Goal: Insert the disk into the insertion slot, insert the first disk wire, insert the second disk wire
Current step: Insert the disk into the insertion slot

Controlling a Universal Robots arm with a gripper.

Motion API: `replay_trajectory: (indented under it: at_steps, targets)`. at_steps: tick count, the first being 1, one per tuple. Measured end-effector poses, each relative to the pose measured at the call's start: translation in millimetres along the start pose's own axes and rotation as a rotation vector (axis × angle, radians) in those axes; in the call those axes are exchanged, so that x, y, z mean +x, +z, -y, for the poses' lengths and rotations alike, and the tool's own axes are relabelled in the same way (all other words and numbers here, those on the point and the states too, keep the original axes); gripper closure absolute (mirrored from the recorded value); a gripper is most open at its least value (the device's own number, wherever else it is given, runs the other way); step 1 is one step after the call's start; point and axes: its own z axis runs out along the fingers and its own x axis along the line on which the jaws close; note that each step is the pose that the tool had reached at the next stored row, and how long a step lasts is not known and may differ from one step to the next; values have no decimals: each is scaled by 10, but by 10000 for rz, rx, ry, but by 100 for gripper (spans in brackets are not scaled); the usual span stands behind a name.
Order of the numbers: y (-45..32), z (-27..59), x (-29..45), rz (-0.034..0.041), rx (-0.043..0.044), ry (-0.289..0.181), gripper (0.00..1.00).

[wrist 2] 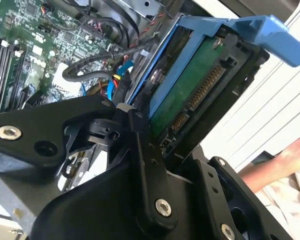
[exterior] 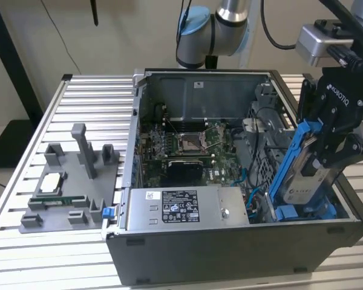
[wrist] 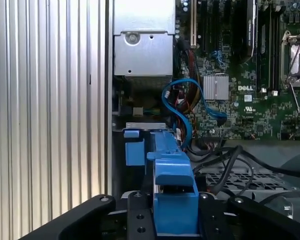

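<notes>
Had the end effector (exterior: 334, 151) clamped on the disk (exterior: 304, 179), gripping the upper end of its blue carrier (wrist: 172, 170). Held the disk tilted, with its lower end down inside the computer case (exterior: 230, 254) at the exterior view's right and its upper end leaning out above the case wall. Not seated: silver face and white label in plain sight above the insertion slot (exterior: 267, 200), the grey sheet-metal bay near the power supply box (exterior: 187, 208). Showed, in the second wrist view, the green circuit side and a bare connector edge with no wire plugged in.

Judged the step in hand as the insertion itself. Seemed to call for squaring the carrier to the bay's walls before any push, since a tilted carrier would likely bind on the sheet metal. Looked wise to press only along the slot's own line, gently, bearing on the carrier frame and not on the board.

Noted a blue cable (wrist: 164, 99) and black cables (wrist: 225, 165) lying just beside the bay in the first wrist view; judged a snag or pinch under the carrier as the main risk. Noted also a person's hand (wrist 2: 290, 155) beyond the case in the second wrist view, so slow motion seemed prudent.
</notes>
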Motion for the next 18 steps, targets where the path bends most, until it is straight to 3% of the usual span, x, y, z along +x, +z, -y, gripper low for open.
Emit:
replay_trajectory:
  at_steps: [4, 8, 9, 12, 18]
  targets:
    - [69, 4, -9, -2, 0, 1, 100]
    - [78, 4, -9, -1, 0, 1, 100]
    - [77, 5, -9, -1, 2, 0, 0]
    - [77, 4, -9, 1, -1, 0, 0]
    - [-25, -2, -7, -1, -11, 2, 0]
